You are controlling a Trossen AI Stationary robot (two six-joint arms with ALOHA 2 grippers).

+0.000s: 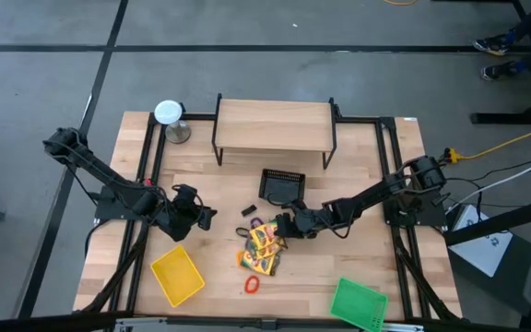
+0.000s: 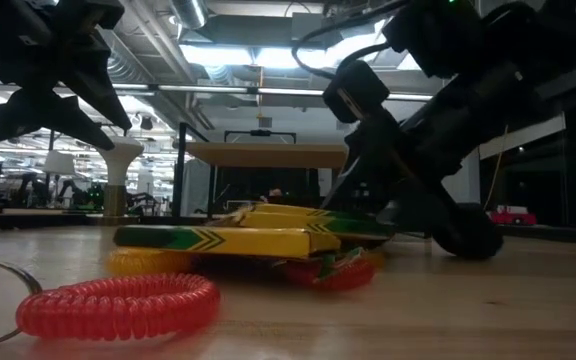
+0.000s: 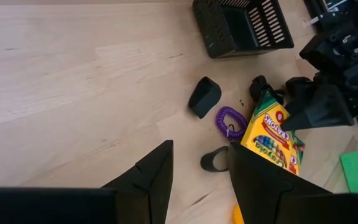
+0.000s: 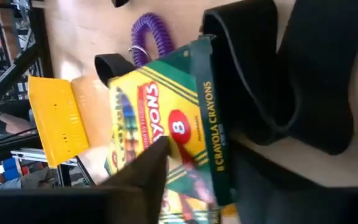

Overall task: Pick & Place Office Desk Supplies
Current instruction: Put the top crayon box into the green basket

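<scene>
A pile of flat yellow crayon packs (image 1: 262,245) lies at the table's middle, toward the near edge. My right gripper (image 1: 289,225) slants down onto the pile's far right end and is closing on the top pack (image 4: 179,118). A purple ring (image 3: 230,121) and two black clips (image 3: 204,96) (image 3: 215,162) lie on the wood beside the pile. Nearer the front edge lies a red ring (image 1: 252,284). To the pile's left, my left gripper (image 3: 201,177) hangs open above bare wood with nothing between its fingers. My right gripper has the top crayon pack between its two fingers at the pack's far right end. One finger (image 4: 157,155) is over the printed face, the other beside the green long side (image 4: 219,93). The fingers slant down from the table's right. The pack rests on the pile (image 2: 258,240).
A black mesh basket (image 1: 282,184) stands just beyond the pile. A yellow tray (image 1: 178,275) and a green tray (image 1: 358,302) sit near the front edge. A wooden shelf (image 1: 275,129) and a white-topped round object (image 1: 169,112) stand at the back.
</scene>
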